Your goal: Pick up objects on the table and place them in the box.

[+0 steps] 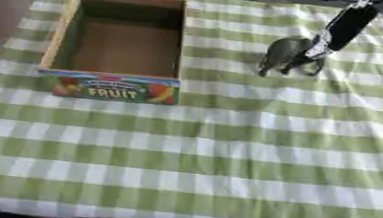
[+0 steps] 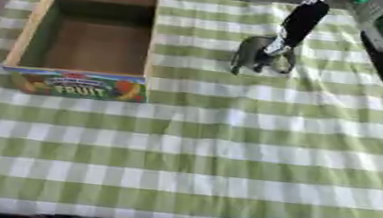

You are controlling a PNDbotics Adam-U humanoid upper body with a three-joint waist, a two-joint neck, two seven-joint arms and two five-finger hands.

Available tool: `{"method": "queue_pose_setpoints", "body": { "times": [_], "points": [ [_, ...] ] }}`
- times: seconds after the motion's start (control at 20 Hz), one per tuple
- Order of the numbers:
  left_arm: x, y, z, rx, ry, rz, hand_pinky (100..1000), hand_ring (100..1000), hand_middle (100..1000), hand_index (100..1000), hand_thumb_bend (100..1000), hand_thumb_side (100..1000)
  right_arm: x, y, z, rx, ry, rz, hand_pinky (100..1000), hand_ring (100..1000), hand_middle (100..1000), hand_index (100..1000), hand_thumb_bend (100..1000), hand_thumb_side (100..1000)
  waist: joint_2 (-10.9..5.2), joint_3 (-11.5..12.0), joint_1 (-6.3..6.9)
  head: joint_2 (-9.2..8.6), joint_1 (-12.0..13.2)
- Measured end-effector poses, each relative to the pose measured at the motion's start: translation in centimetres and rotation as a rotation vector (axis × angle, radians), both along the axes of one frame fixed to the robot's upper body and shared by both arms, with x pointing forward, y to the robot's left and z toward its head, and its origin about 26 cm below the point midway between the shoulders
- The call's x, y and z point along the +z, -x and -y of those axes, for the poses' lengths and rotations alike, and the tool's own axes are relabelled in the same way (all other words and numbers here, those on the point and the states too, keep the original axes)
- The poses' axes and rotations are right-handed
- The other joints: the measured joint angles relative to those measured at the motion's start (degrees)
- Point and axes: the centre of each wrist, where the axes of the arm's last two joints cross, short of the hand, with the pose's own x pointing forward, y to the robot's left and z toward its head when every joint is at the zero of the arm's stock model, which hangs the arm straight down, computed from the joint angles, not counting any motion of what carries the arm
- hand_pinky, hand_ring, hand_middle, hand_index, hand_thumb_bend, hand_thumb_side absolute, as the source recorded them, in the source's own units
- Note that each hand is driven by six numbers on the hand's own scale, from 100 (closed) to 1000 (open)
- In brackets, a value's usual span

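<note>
The cardboard box (image 1: 62, 30) with a "FRUIT" label on its front wall stands at the far left of the table, and its inside shows nothing. My right arm comes down from the upper right. My right hand (image 1: 307, 62) is low over the cloth, right of the box, with dark fingers (image 1: 265, 70) spread open above a dull grey-green rounded object (image 1: 281, 50). The hand hides part of the object. My left hand is not in view.
A green and white checked cloth (image 1: 191, 151) covers most of the table and lies slightly rumpled. The grey device (image 2: 381, 21) at the upper right is part of my right arm. The table's front edge runs along the bottom of the views.
</note>
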Motion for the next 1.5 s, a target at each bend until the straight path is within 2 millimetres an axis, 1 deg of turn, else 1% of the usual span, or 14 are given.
{"method": "queue_pose_setpoints", "body": {
  "times": [0.05,0.55,0.8,0.85,1.0,1.25,1.5],
  "points": [
    [0.0,0.0,0.0,0.0,0.0,0.0,331,385,691,517,100,772,-0.2,-0.2,0.0,-0.008,0.002,-0.003,983,1000,943,1000,634,554,0.08,0.1,0.0,0.0,0.0],
    [0.0,0.0,0.0,-0.003,-0.001,-0.001,330,384,691,514,100,774,-3.2,-2.3,0.9,-0.094,0.044,-0.045,975,1000,934,1000,616,562,0.63,0.3,0.02,-0.2,-0.5],
    [0.0,0.0,0.0,-0.003,-0.001,-0.002,330,384,692,513,100,777,-4.5,-3.0,1.6,-0.139,0.059,-0.051,971,996,927,1000,581,586,0.86,0.5,0.09,-0.48,-0.6],
    [0.0,0.0,0.0,-0.004,-0.001,-0.003,329,383,692,512,100,777,-4.7,-3.1,1.7,-0.145,0.059,-0.051,969,994,924,1000,561,600,0.94,0.5,0.1,-0.49,-0.6],
    [-0.1,0.0,0.1,-0.005,0.001,-0.003,330,383,692,512,100,777,-5.3,-3.5,2.0,-0.166,0.049,-0.048,965,990,919,1000,540,610,1.07,0.6,0.16,-0.53,-0.7],
    [-0.1,0.0,0.2,-0.007,0.004,-0.002,329,382,693,511,100,779,-5.8,-4.1,2.6,-0.215,0.03,-0.032,964,990,919,1000,523,600,1.44,1.0,0.22,-1.0,-1.0],
    [-0.1,0.0,0.2,-0.007,0.004,-0.001,329,382,693,510,100,780,-6.3,-4.6,3.2,-0.253,0.043,-0.028,963,988,915,1000,479,582,1.79,1.0,0.18,-1.05,-1.1]
  ]
}}
